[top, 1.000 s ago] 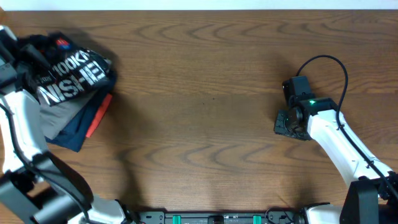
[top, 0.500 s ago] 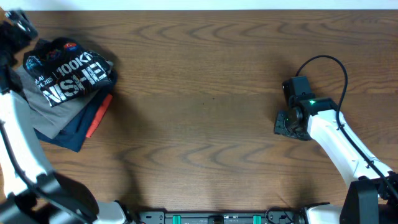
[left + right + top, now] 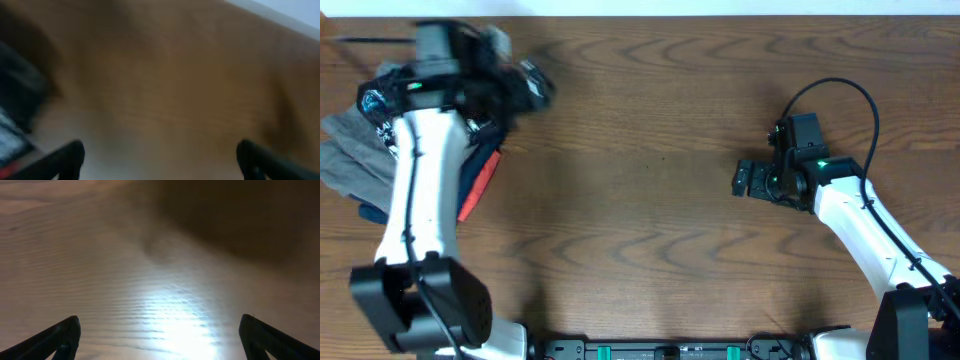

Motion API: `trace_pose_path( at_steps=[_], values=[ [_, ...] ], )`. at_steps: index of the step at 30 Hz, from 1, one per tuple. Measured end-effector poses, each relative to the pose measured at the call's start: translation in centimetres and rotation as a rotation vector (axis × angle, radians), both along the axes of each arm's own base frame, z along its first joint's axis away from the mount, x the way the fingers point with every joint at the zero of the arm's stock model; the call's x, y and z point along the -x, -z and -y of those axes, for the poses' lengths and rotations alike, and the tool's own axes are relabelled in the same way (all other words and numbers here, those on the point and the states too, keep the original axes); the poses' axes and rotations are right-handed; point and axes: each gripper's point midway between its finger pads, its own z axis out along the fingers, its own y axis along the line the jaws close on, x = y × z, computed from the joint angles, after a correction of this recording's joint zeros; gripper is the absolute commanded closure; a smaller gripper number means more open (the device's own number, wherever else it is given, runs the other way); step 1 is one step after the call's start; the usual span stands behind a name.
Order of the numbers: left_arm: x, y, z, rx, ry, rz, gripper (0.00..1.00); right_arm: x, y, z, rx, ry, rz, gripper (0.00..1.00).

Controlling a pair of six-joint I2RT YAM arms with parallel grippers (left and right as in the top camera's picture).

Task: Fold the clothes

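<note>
The clothes, a black jersey (image 3: 372,100) with white lettering and a round badge, lie on top of a pile at the table's far left. My left arm crosses most of them. My left gripper (image 3: 528,88) is blurred, just right of the pile over bare wood. In the left wrist view the left gripper (image 3: 160,160) stands open and empty, with a dark edge of the jersey (image 3: 20,95) at the left. My right gripper (image 3: 745,180) hovers over the right half of the table, far from the pile. The right wrist view shows the right gripper (image 3: 160,337) open over bare wood.
Under the jersey lie a grey garment (image 3: 348,160), a navy one (image 3: 478,170) and an orange-red one (image 3: 472,198). The right arm's black cable (image 3: 840,95) loops above its wrist. The wooden table (image 3: 640,250) has its far edge along the top of the overhead view.
My left arm has swung from the far left edge across the pile to its right side, jaws now wide. The right gripper has opened and turned to the left. The grey garment looks shifted.
</note>
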Motion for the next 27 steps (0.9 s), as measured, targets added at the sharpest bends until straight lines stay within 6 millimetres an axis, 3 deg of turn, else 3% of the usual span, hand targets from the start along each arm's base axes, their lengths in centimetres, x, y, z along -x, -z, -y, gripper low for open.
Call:
trace_pose_path(
  at_steps=[2, 5, 10, 14, 20, 24, 27],
  values=[
    [2.5, 1.7, 1.9, -0.017, 0.065, -0.115, 0.02, 0.0, -0.1, -0.1, -0.002, -0.044, 0.005, 0.01],
    [6.5, 3.4, 3.2, -0.069, 0.123, -0.281, 0.02, 1.0, -0.1, 0.5, 0.000, -0.063, -0.041, 0.01],
    [13.2, 4.3, 2.7, -0.135, 0.153, -0.560, 0.02, 3.0, -0.9, 2.2, 0.000, -0.023, -0.156, 0.01],
    [17.1, 3.8, 2.2, -0.152, 0.160, -0.723, 0.02, 6.0, -1.6, 3.0, -0.004, 0.028, -0.267, 0.01],
    [19.3, 4.0, 1.3, -0.194, 0.122, -0.712, 0.02, 8.2, -3.9, 3.1, -0.017, 0.063, -0.266, 0.01],
    [19.7, 2.9, 0.8, -0.214, 0.058, -0.502, 0.02, 7.4, -7.0, 3.4, -0.024, 0.091, -0.073, 0.01],
    [19.6, 0.9, 0.4, -0.229, 0.004, -0.241, 0.02, 6.9, -10.1, 4.1, -0.007, 0.118, 0.153, 0.01]
  ],
)
